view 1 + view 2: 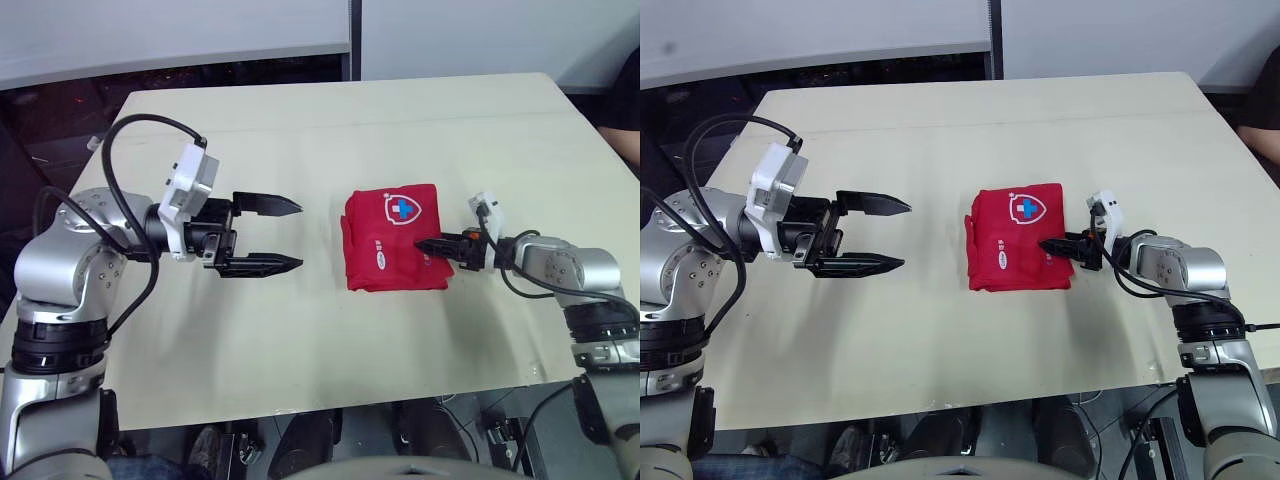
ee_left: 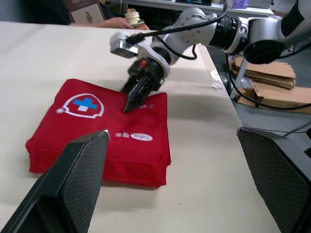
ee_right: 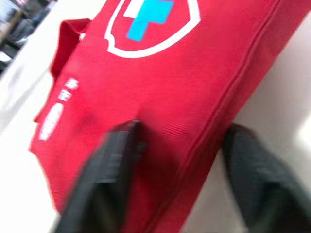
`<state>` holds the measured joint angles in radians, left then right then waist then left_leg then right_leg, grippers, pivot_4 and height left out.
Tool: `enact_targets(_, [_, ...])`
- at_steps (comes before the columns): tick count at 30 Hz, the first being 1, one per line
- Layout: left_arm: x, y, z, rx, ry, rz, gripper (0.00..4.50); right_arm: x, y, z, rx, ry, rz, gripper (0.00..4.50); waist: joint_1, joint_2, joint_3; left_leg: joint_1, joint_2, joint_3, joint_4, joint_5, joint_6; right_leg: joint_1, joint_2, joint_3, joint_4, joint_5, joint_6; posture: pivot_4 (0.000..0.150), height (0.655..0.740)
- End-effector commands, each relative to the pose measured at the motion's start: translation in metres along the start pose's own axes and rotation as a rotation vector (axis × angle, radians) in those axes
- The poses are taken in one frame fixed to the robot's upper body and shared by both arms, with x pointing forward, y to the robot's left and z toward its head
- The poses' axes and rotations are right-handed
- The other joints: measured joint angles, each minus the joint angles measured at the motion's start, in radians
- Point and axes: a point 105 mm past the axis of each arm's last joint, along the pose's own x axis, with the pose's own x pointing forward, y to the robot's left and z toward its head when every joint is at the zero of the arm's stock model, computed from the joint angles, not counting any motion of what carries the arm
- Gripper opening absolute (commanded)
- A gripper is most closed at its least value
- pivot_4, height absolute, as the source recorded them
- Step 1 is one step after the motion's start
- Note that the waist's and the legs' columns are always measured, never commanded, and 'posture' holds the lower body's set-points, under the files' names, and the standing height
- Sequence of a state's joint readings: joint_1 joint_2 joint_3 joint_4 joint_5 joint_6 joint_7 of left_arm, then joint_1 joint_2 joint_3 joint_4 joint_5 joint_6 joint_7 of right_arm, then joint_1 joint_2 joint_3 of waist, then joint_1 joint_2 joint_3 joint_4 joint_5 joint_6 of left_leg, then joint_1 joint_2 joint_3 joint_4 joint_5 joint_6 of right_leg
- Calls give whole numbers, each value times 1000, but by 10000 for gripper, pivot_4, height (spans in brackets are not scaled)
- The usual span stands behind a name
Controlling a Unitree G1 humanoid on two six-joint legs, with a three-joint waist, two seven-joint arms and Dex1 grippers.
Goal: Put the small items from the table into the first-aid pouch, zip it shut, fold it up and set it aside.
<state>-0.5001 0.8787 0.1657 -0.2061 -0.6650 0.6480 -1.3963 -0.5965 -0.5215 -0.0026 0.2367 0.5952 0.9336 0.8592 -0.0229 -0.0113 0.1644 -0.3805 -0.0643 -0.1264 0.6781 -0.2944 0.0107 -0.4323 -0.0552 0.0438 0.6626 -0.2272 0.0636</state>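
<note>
The folded first-aid pouch (image 1: 390, 245) has its edge between the closing fingers of the right end effector (image 1: 432, 244); the left end effector (image 1: 298, 236) is held open

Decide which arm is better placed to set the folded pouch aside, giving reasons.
Right, probably: the right gripper touches the edge of the pouch, while the left gripper hangs open, apart from it on the other side.

The pouch (image 1: 395, 240) at the right gripper's (image 1: 425, 245) tip is bright red. Near that tip it bears a white-outlined shield (image 1: 402, 209) with a blue cross. White lettering and a white oval label sit toward the left gripper (image 1: 300, 236). Both grippers are black, and the left one's pads (image 2: 73, 184) show a fine cross-hatch. The table (image 1: 300, 130) under them is pale cream.
</note>
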Motion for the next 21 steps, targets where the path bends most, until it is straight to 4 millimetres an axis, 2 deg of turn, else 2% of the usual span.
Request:
enact_targets(1, [-3, 0, 12, 56, -12, 19, 45000, 0, -4, 15, 20, -76, -42, 5136, -7, 0, 0, 0, 0, 0, 0, 0, 0, 0, 0, 0, 0, 0, 0, 1500, 7368])
enact_targets(2, [-2, 1, 12, 57, -19, 20, 45000, -2, -9, 23, 35, -125, -77, 1731, -10, 0, 0, 0, 0, 0, 0, 0, 0, 0, 0, 0, 0, 0, 0, 1500, 7368])
enact_targets(3, [0, 2, 13, 62, -23, 22, 45000, -5, -19, 34, 59, -200, -134, 510, -13, 0, 0, 0, 0, 0, 0, 0, 0, 0, 0, 0, 0, 0, 0, 1500, 7368])
enact_targets(4, [1, 4, 14, 68, -28, 26, 45000, -9, -28, 43, 88, -267, -190, 510, -15, 0, 0, 0, 0, 0, 0, 0, 0, 0, 0, 0, 0, 0, 0, 1500, 7368])
enact_targets(7, [3, 11, 20, 89, -56, 48, 45000, -29, -75, 59, 199, -428, -479, 510, -11, 1, 1, 0, 0, 0, 0, 0, -1, -1, 0, 0, 0, 1, -1, 1500, 7368])
enact_targets(9, [4, 18, 25, 112, -86, 77, 45000, -56, -106, 71, 277, -586, -700, 510, -2, 1, 1, -1, -1, 0, 0, 0, -1, -1, -1, -1, 0, 1, -1, 1500, 7368])
enact_targets(11, [4, 24, 29, 122, -108, 101, 45000, -79, -123, 80, 347, -726, -837, 510, 10, 1, 1, -1, -2, -1, 0, 0, -1, -1, -1, -1, -1, 1, -1, 1500, 7368])
enact_targets(15, [3, 35, 33, 137, -135, 169, 45000, -106, -134, 86, 441, -936, -1015, 510, 6, 1, 1, -2, -2, -1, -1, 1, -1, -1, -1, -1, -1, 1, -1, 1500, 7368])
enact_targets(17, [1, 41, 34, 135, -148, 208, 45000, -104, -135, 80, 515, -972, -1042, 510, -3, 1, 1, -2, -1, 1, -1, 1, -1, -2, -1, 0, 0, 1, -1, 1500, 7368])
enact_targets(21, [2, 43, 31, 139, -138, 220, 45000, -83, -130, 66, 695, -977, -1001, 510, -27, 2, 0, -1, 0, 2, -2, 1, -1, -2, 0, 2, 1, 1, -1, 1500, 7368])
